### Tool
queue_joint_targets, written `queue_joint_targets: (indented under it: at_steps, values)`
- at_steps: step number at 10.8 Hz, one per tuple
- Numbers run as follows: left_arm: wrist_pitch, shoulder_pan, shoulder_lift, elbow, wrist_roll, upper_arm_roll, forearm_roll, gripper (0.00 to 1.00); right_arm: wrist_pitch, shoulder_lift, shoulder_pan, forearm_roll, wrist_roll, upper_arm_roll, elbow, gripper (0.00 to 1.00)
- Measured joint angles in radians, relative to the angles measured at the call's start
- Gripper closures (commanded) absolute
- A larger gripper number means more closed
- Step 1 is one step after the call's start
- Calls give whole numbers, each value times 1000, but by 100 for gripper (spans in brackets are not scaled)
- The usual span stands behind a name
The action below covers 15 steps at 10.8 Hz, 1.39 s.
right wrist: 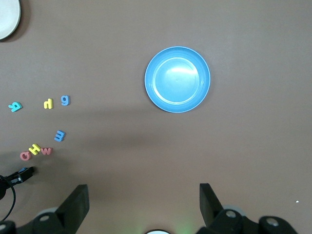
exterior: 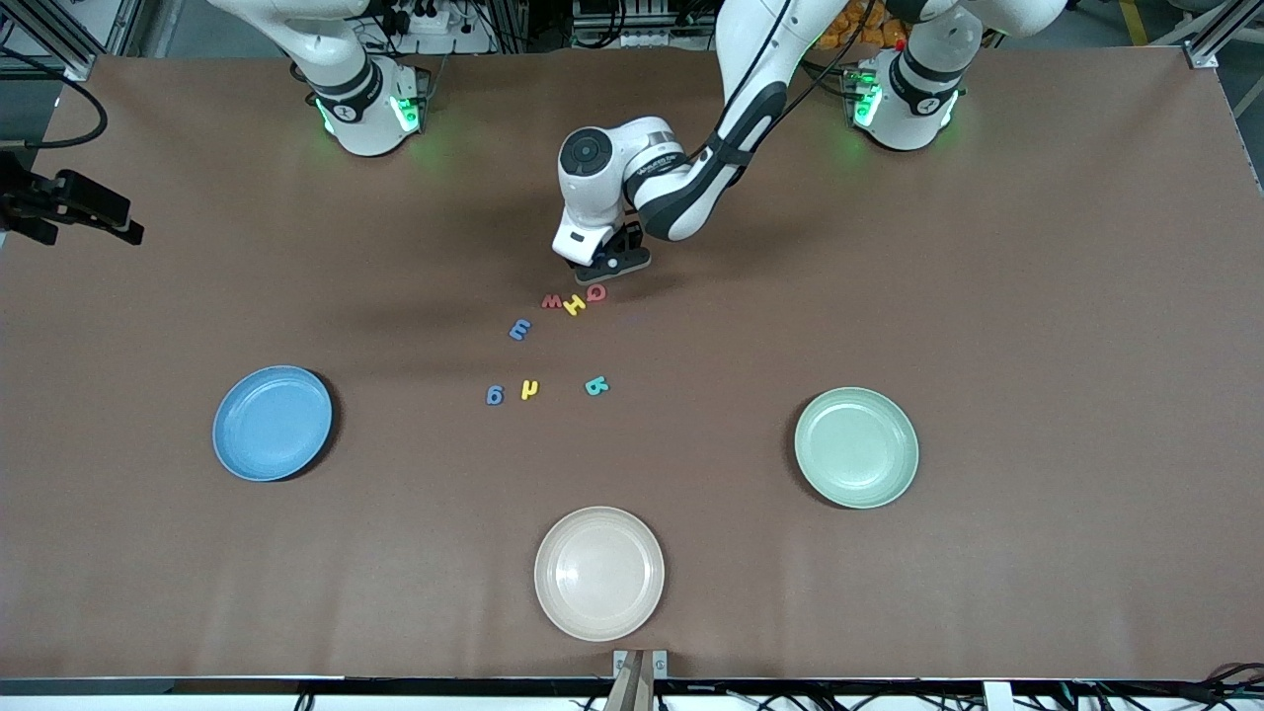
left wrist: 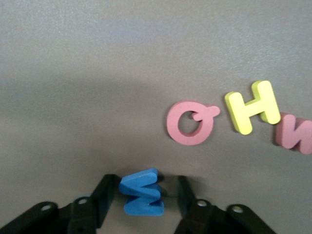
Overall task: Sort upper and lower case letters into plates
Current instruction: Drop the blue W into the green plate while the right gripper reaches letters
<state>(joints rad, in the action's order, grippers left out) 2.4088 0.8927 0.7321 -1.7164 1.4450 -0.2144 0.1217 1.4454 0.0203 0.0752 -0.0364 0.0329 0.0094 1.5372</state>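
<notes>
close up, left gripper (left wrist: 141,195) jaws closing on chunky blue foam letter (left wrist: 142,192); right gripper (right wrist: 144,204) jaws apart

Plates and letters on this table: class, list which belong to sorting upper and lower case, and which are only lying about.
Belong to the job:
- blue plate
- pale green plate
- loose letters, e.g. pink Q, yellow H
- blue letter between the left gripper's fingers

Lying about:
- cream plate

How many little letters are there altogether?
8. Red Q, yellow H and red w cluster under the left pincer, which is closing on a blue letter. Blue m, blue g, yellow n, teal letter lie nearer the camera.
</notes>
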Motion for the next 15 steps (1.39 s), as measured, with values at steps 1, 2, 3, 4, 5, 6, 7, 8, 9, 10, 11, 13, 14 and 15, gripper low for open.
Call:
queue_joint_targets:
  at_steps: [1,2,3,4,5,6,7,8,9,10,11,13,14,15]
  values:
    - [-2,0,-2,0,10,0,18,100,-3,0,0,0,0,0,0,0]
    - [-4,0,-6,-2,17,0,31,100,-6,0,0,0,0,0,0,0]
    - [-3,0,-7,-2,22,2,36,100,-8,0,0,0,0,-1,0,0]
    - [-2,0,-8,-1,26,10,42,100,-9,0,2,-1,0,-1,0,0]
    - [1,-2,-10,2,28,29,46,100,-11,0,6,-2,0,-2,0,0]
    - [8,-7,-20,8,28,53,49,100,-14,-2,9,-2,0,-2,0,0]
    - [13,-18,-46,17,28,75,51,100,-15,-7,9,-2,0,0,0,0]
    - [10,-44,-92,26,28,86,52,100,-14,-11,7,-2,1,4,0,0]
    - [-12,-82,-145,29,7,89,55,100,-14,-14,5,0,1,8,0,0]
    - [-48,-133,-195,29,-49,91,56,100,-14,-18,2,5,1,11,0,0]
    - [-79,-200,-233,28,-126,93,56,100,-19,-28,-2,12,1,13,0,0]
    - [-89,-371,-251,25,-317,98,56,100,-72,-62,-17,15,2,15,2,0]
    - [-89,-459,-248,21,-419,98,55,100,-77,-78,-49,16,0,15,1,0]
    - [-89,-543,-244,18,-513,97,55,100,-65,-94,-85,18,-14,16,2,0]
